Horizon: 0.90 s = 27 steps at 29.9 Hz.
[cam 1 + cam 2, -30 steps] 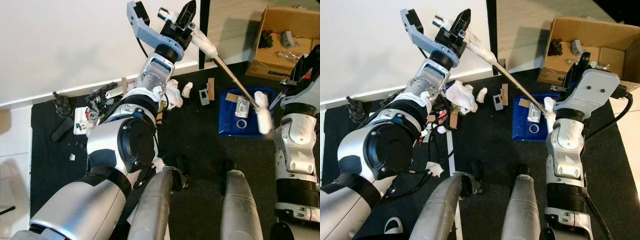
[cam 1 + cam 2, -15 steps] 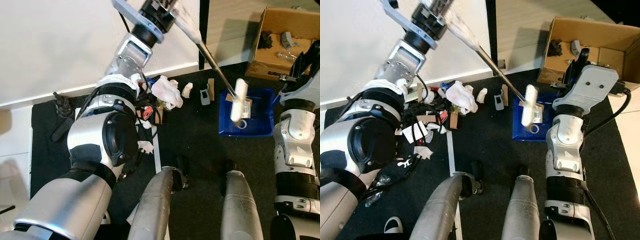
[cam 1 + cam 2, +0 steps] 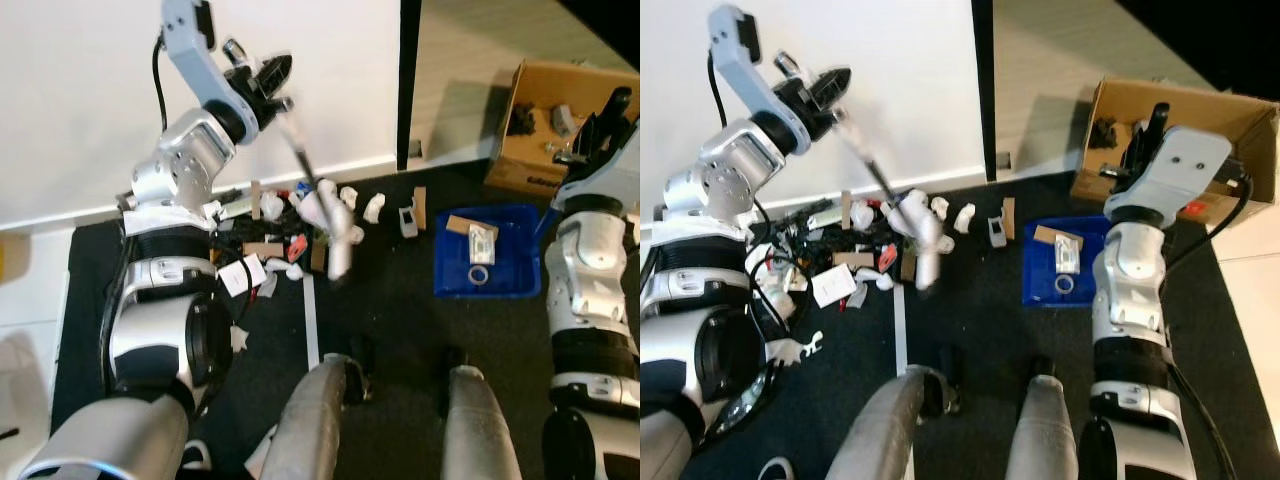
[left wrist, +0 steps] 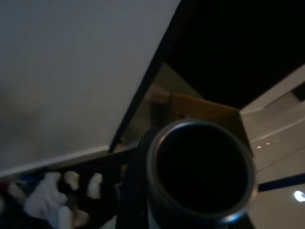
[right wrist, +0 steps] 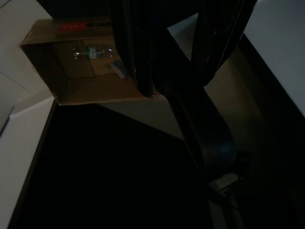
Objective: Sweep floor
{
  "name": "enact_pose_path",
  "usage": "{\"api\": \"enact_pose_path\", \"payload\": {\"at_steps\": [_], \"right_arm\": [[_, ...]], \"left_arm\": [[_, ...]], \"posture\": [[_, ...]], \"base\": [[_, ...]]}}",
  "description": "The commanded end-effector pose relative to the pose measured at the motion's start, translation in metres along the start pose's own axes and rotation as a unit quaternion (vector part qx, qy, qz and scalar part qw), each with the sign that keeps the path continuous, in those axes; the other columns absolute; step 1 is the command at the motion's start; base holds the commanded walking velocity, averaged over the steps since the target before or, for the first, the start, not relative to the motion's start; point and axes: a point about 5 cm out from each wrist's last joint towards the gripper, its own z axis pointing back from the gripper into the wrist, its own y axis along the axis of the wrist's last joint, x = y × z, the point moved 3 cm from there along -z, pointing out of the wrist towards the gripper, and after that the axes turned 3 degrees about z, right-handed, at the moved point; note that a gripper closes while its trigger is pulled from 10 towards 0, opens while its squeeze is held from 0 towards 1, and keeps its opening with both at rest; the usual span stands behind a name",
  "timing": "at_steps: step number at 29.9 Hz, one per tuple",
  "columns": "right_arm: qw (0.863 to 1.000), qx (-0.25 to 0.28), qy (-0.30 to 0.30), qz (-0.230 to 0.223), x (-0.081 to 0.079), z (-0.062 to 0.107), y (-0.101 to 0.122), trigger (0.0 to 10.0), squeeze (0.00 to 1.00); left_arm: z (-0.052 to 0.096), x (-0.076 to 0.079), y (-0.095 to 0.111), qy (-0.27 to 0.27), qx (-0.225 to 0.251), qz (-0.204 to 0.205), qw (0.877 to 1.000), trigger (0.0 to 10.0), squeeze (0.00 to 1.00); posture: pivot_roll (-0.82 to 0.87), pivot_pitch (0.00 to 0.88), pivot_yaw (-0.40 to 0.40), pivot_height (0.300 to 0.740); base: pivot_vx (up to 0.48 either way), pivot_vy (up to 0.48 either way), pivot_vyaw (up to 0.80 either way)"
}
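My head pair looks forward and steeply down from well above the black mat (image 3: pixel 390 310), my own legs at the near edge. Both eyes share the blue tray (image 3: pixel 490 262), the cardboard box (image 3: pixel 1180 130) beyond it and the litter pile (image 3: pixel 870 250) along the white wall (image 3: pixel 90 90); the right eye sits slightly aside, so the tray falls nearer picture centre.

My left wrist camera rides high, close behind a dark round tube end (image 4: pixel 200 179), facing along the wall toward the box (image 4: pixel 200 105) past the tray.

My right wrist camera hangs beyond the tray, dim, looking past my black fingers (image 5: pixel 138 52) into the open box (image 5: pixel 86 62) nearby.
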Motion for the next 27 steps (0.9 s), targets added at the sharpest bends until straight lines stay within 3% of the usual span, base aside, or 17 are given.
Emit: {"api": "enact_pose_path", "payload": {"at_steps": [1,7,11,12,16,22,27], "right_arm": [[0.999,-0.023,0.006,-0.039,-0.006,0.003,-0.009,10.0,0.00],[0.997,-0.020,-0.009,-0.069,0.005,-0.008,0.002,10.0,0.00],[0.994,-0.009,-0.015,-0.110,0.009,-0.016,0.017,10.0,0.00],[0.991,-0.004,-0.014,-0.135,0.007,-0.019,0.025,10.0,0.00],[0.986,0.005,-0.003,-0.168,0.001,-0.028,0.038,10.0,0.00],[0.986,0.003,0.005,-0.167,0.001,-0.032,0.040,10.0,0.00],[0.984,-0.013,0.005,-0.180,0.003,-0.037,0.035,10.0,0.00]], "left_arm": [[0.004,-0.003,-0.002,0.016,-0.008,-0.014,1.000,10.0,0.00],[0.009,-0.006,-0.004,0.069,-0.017,-0.073,0.995,10.0,0.00],[0.012,-0.005,0.004,0.105,0.014,-0.086,0.991,10.0,0.00],[0.015,-0.005,0.009,0.120,0.043,-0.106,0.986,10.0,0.00],[0.018,0.002,0.007,0.115,0.069,-0.133,0.982,10.0,0.00],[0.016,0.014,-0.001,0.104,0.064,-0.133,0.984,10.0,0.00],[0.017,0.017,0.004,0.125,0.094,-0.126,0.980,10.0,0.00]], "posture": [[-0.03,0.150,0.209,0.740],[-0.04,0.096,0.185,0.740],[-0.05,0.074,0.175,0.740],[-0.07,0.058,0.161,0.740],[-0.08,0.041,0.138,0.740],[-0.09,0.017,0.102,0.740],[-0.09,0.000,0.064,0.740]], "base": [[0.000,0.000,0.00],[0.000,0.000,0.00],[0.000,0.000,0.00],[0.000,0.000,0.00],[0.000,0.000,0.00],[0.000,0.000,0.00],[0.000,0.000,0.00]]}}
